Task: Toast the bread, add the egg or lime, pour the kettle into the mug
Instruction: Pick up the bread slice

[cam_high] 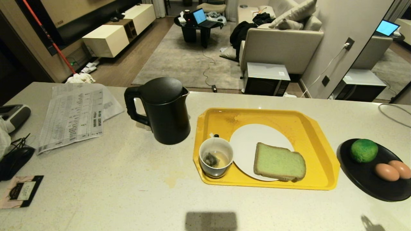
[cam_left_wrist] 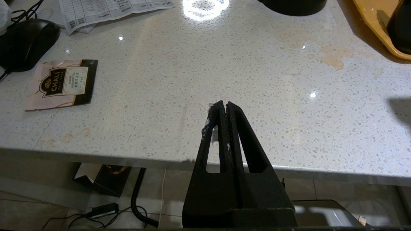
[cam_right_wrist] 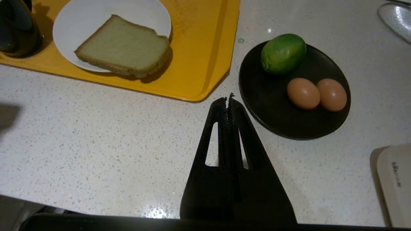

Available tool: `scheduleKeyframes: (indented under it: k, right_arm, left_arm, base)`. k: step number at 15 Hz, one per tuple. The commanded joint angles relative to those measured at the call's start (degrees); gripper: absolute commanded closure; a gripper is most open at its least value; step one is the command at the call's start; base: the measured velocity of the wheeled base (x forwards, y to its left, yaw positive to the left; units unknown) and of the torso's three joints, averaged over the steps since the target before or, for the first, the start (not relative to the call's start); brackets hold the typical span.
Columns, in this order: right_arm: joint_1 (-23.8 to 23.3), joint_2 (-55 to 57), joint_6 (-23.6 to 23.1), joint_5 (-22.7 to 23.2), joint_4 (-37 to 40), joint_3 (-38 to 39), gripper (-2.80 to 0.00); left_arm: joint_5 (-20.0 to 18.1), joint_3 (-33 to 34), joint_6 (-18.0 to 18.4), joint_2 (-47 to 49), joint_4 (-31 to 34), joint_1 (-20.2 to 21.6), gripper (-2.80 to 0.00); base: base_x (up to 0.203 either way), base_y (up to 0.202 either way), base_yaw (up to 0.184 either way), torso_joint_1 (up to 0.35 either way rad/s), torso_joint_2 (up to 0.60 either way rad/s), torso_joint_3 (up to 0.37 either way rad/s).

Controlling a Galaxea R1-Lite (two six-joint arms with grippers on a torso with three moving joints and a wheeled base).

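Nearest the robot, both grippers hang over the table's front edge with fingers pressed together, holding nothing: the left gripper above bare speckled top, the right gripper above the gap between tray and dark plate. Neither arm shows in the head view. On the yellow tray the mug holds a tea bag in pale liquid, touching a white plate that carries the bread. Right of the tray, apart from it, the black plate — cut off by the picture's edge — holds the lime and two brown eggs touching each other; no white mark can be made out on either. The kettle stands farther back, left of the tray, with open table before it.
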Motion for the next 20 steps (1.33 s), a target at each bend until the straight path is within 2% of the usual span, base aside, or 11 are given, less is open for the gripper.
scheduleKeyframes:
  k: [1, 4, 6, 9, 12, 14, 15, 17, 20]
  right_arm:
    - [0.43, 11.73, -2.23, 0.67, 16.3, -14.03, 0.0]
    - [0.7, 21.8, -6.75, 4.29, 44.39, -32.71, 0.0]
    - [1.01, 28.1, -6.32, 9.79, 54.99, -40.26, 0.0]
    - [5.15, 34.37, 0.38, 13.28, 56.91, -41.55, 0.0]
    - [9.05, 43.08, 10.39, 16.96, 56.16, -44.84, 0.0]
    - [9.69, 48.1, 13.32, 19.97, 53.86, -45.78, 0.0]
    - [9.78, 50.21, 13.83, 20.56, 53.27, -46.14, -2.8]
    - [9.74, 53.53, 17.89, 21.88, 51.88, -47.41, -2.8]
    - [8.1, 57.09, 20.69, 28.89, 47.51, -47.75, -2.8]
  left_arm:
    - [0.05, 0.0, 0.0, -0.01, -0.01, 0.01, 0.0]
    - [0.05, 0.0, 0.0, -0.01, -0.01, 0.01, 0.0]
    - [0.05, 0.0, 0.0, -0.01, -0.01, 0.01, 0.0]
    - [0.05, 0.0, 0.0, -0.01, -0.01, 0.01, 0.0]
    - [-0.03, 0.0, 0.0, -0.01, -0.01, 0.01, 0.0]
    - [0.05, 0.0, 0.0, -0.01, -0.01, 0.01, 0.0]
    - [0.02, 0.0, 0.0, -0.01, -0.01, 0.01, 0.0]
    - [0.05, 0.0, 0.0, -0.01, -0.01, 0.01, 0.0]
    - [0.05, 0.0, 0.0, -0.01, -0.01, 0.01, 0.0]
  base:
    - [0.0, 0.0, 0.0, 0.0, 0.0, 0.0]
    - [0.0, 0.0, 0.0, 0.0, 0.0, 0.0]
    - [0.0, 0.0, 0.0, 0.0, 0.0, 0.0]
    - [0.0, 0.0, 0.0, 0.0, 0.0, 0.0]
    - [0.0, 0.0, 0.0, 0.0, 0.0, 0.0]
    - [0.0, 0.0, 0.0, 0.0, 0.0, 0.0]
    - [0.0, 0.0, 0.0, 0.0, 0.0, 0.0]
    - [0.0, 0.0, 0.0, 0.0, 0.0, 0.0]
    - [0.0, 0.0, 0.0, 0.0, 0.0, 0.0]
